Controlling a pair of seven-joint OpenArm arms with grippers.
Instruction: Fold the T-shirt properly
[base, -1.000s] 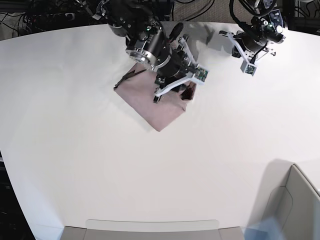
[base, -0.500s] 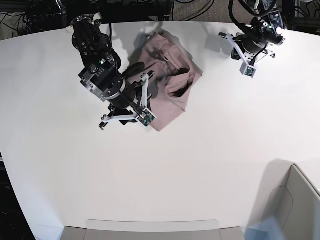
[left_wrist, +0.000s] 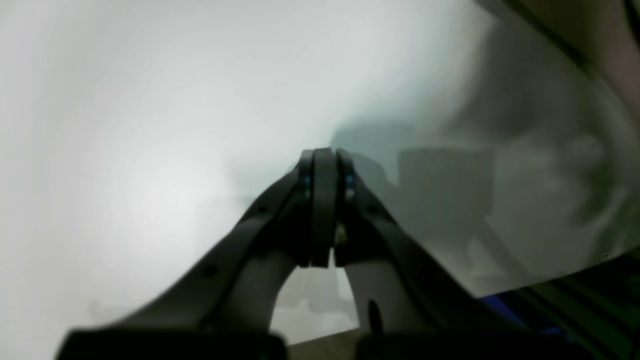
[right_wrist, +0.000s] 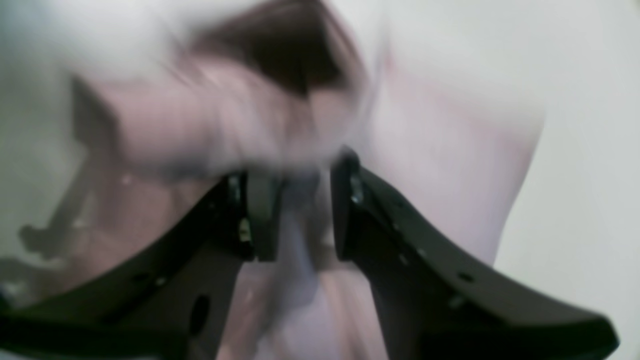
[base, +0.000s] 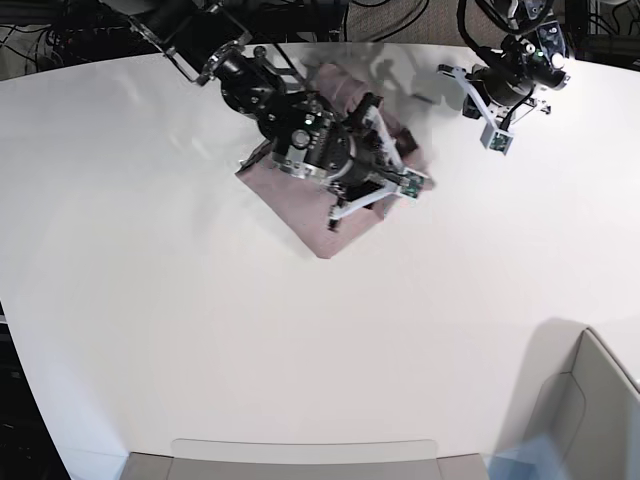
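White tabletop (base: 200, 330) filled the base view, with dark cabling along its far edge. The right gripper (right_wrist: 295, 210) had its jaws parted at a blurred grey-pink fold of the T-shirt (base: 300, 195); the smear made it impossible to tell whether they pinched it or whether any cloth sat between the pads at all. Outward from there, the shirt lay bunched near the far middle of the tabletop, a flat corner pointing toward the near side and a rumpled heap under the arm.

Half a second before, that arm had been off the cloth to the side, and the shirt had lain exposed with a loose hump. By this moment the arm had swung back over the garment, and the flat part looked somewhat changed in outline. I took this as a fold in progress, not a finished one, since the pile was uneven.

The left gripper (base: 490, 125) hung well apart, over bare tabletop, its jaws pressed together on nothing and its place unchanged throughout.
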